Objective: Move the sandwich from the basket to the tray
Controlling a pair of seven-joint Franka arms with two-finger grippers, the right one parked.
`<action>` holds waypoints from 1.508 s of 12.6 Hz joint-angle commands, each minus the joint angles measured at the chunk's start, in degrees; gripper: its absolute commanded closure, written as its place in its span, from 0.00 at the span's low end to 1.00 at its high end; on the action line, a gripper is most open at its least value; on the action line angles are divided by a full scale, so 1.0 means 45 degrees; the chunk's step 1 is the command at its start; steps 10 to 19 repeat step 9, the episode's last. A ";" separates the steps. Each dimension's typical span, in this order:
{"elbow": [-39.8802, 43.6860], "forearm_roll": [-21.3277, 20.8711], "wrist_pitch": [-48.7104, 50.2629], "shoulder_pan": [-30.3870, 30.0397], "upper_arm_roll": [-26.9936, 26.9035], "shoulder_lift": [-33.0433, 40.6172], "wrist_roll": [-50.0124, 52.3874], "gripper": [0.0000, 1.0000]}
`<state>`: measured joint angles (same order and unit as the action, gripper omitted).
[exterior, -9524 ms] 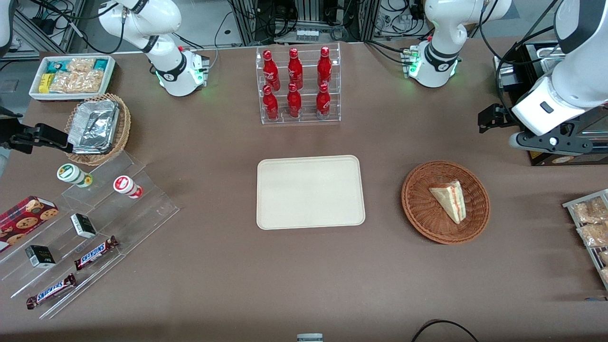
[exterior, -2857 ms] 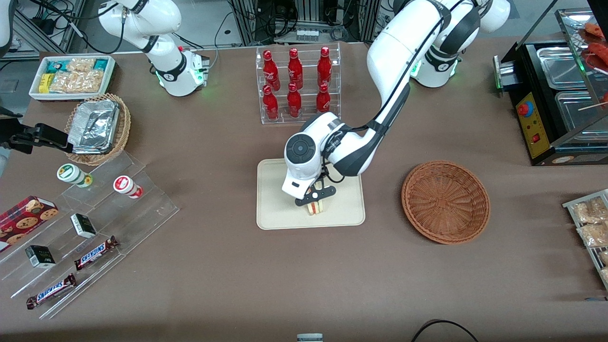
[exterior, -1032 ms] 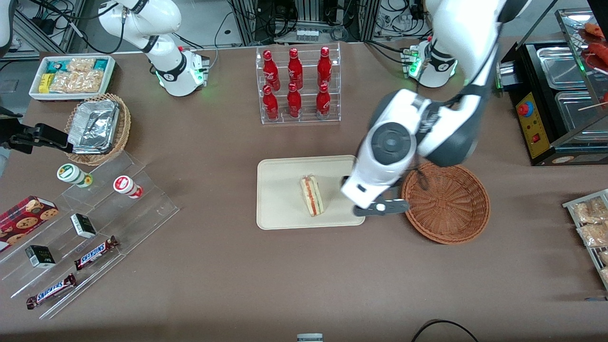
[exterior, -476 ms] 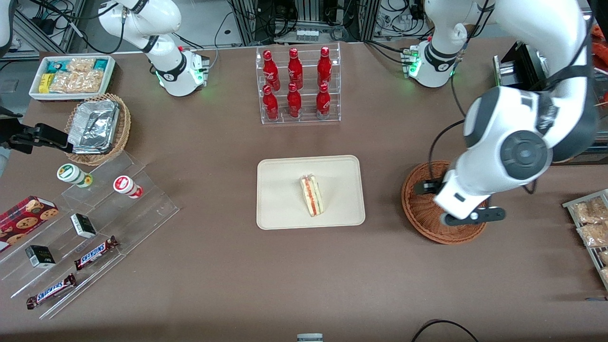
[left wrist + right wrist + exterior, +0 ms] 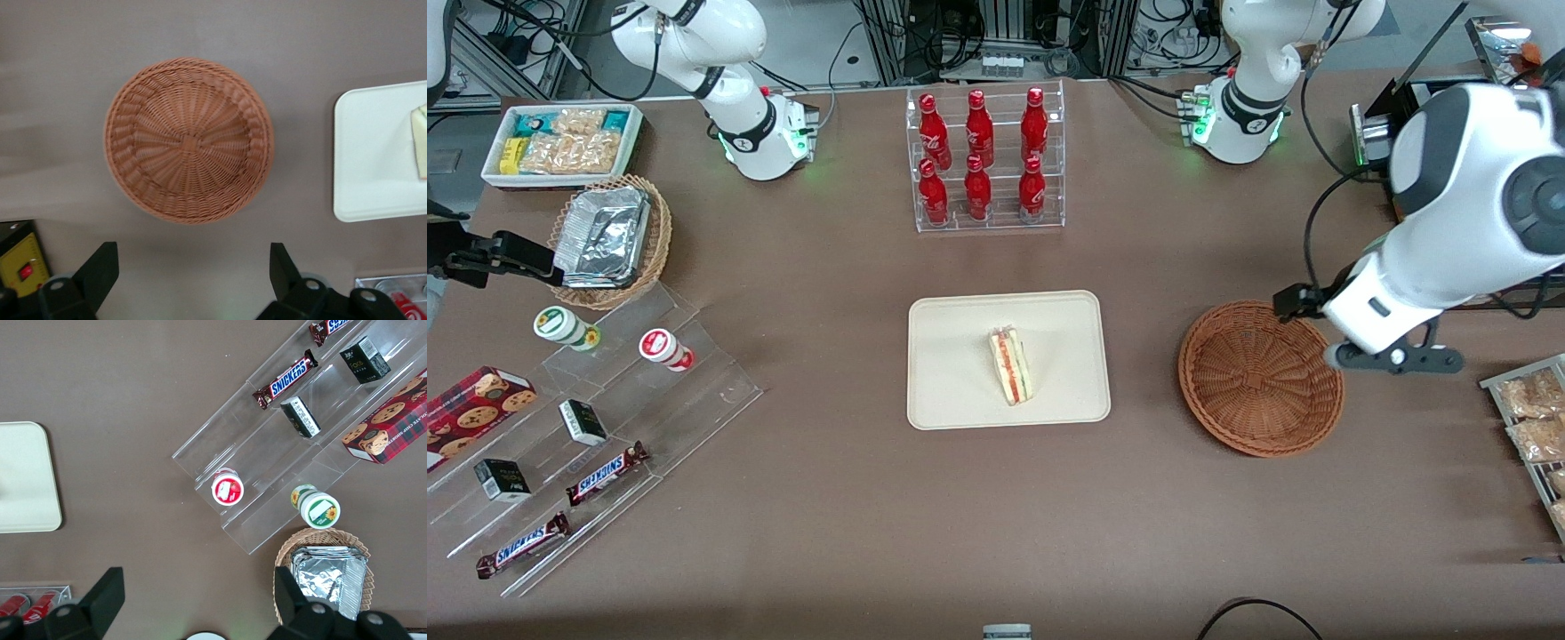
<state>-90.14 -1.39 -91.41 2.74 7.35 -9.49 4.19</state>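
Sandwich (image 5: 1010, 365) is lying on tray (image 5: 951, 391), basket (image 5: 1260, 378) sitting empty at tray's 3 o'clock, pincer (image 5: 193, 277) hanging wide open and empty above basket's edge; task looking done, only parking remaining.

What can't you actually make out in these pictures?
- Sandwich: the left wrist view's edge cuts off most of it; the front view shows it whole on the tray.
- Gripper, open above the table beside the empty basket: in the front view the arm's body hides its fingertips.
- Labels on the red bottles: too small to read.
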 commanded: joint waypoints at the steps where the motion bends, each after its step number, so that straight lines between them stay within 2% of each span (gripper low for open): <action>1: -0.0809 0.0639 0.0835 -0.0957 0.0029 0.1364 -0.2017 0.00; 3: -0.0419 0.0661 0.1792 -0.1039 -0.0711 0.1755 -0.3116 0.00; 6: -0.0398 0.0641 0.2032 -0.1019 -0.1182 0.2206 -0.3217 0.00; 19: -0.0437 0.0602 0.1876 -0.0961 -0.1183 0.2207 -0.3198 0.00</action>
